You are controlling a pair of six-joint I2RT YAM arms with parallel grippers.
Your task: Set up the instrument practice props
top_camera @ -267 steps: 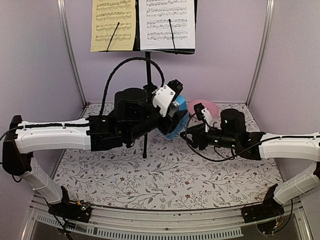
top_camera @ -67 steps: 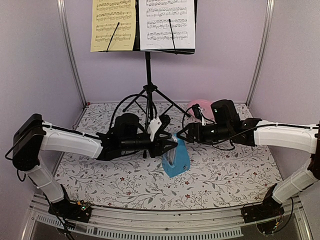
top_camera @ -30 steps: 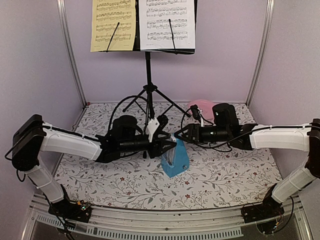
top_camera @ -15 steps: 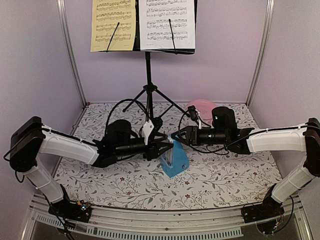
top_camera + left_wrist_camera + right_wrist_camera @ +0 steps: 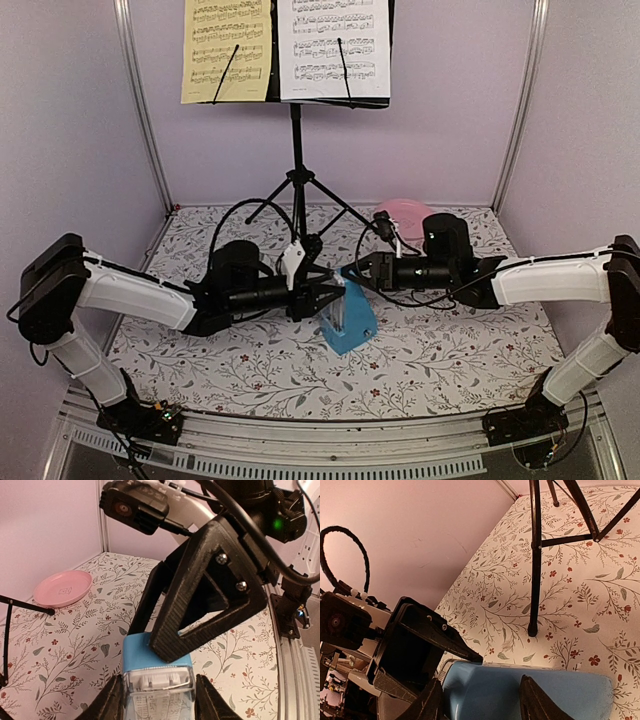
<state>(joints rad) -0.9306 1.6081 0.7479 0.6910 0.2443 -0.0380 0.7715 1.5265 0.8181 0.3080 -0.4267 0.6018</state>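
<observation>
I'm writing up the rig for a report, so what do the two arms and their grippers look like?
The left arm and right arm have white shells with black joints and wrists. Loose black cables loop off them. The left gripper and right gripper have black triangular open-frame fingers with screws.

Both arms low and outstretched toward the centre, left gripper (image 5: 333, 292) and right gripper (image 5: 356, 272) nose to nose, jaws partly apart.

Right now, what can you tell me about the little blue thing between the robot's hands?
The metronome is a small blue plastic-looking pyramid with a clear front, standing on the flowery table. The left fingers press its sides near the top, and the right fingers reach over its tip.
</observation>
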